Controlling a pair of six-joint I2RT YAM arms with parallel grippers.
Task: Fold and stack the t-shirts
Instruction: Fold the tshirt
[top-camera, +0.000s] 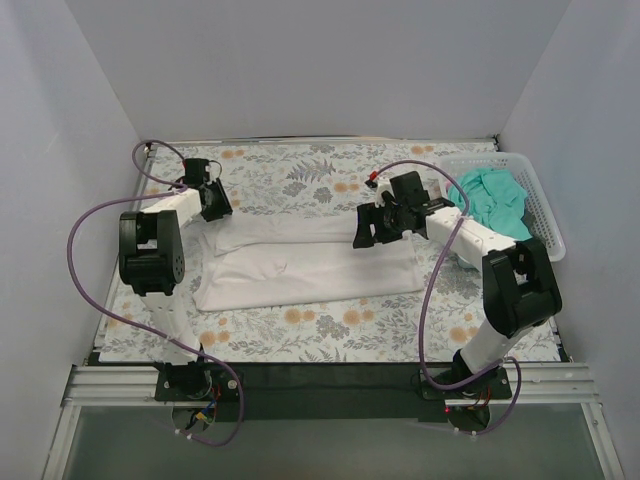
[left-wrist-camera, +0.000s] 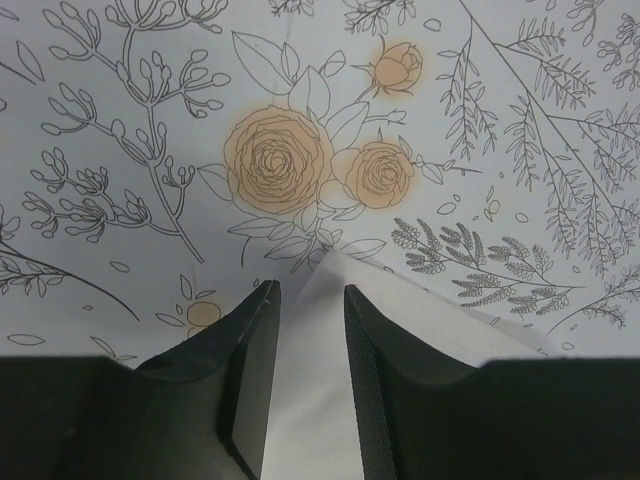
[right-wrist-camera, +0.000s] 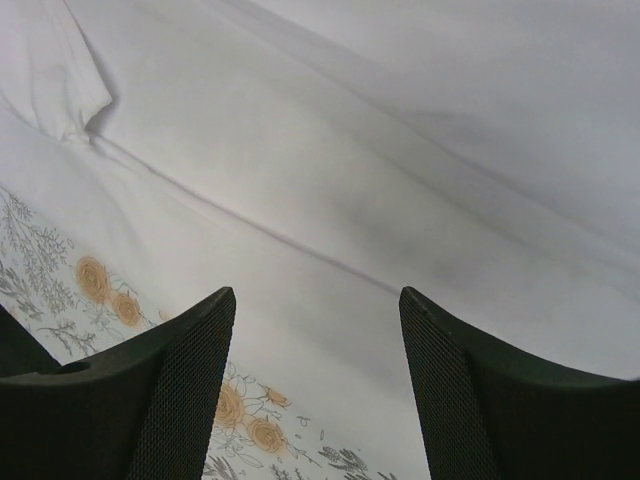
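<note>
Shirts: white shirt (top-camera: 310, 265) mid-table, half folded; teal shirt (top-camera: 490, 195) in basket (top-camera: 545, 215). My left gripper (left-wrist-camera: 308, 380) pinches a white corner; right gripper (right-wrist-camera: 315, 385) spread, empty. Risk: thin pinch slips, fold collapses.

Floral table (top-camera: 330, 335): white t-shirt (top-camera: 310, 265), basket (top-camera: 540, 215).

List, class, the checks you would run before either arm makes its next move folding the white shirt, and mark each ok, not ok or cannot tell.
1. White t-shirt lies spread on the table: ok.
2. Left gripper has cloth between its fingers: ok.
3. Left grip firmly closed: cannot tell.
4. Right gripper open above the shirt: ok.
5. Teal t-shirt out of the way in the basket: ok.
</note>
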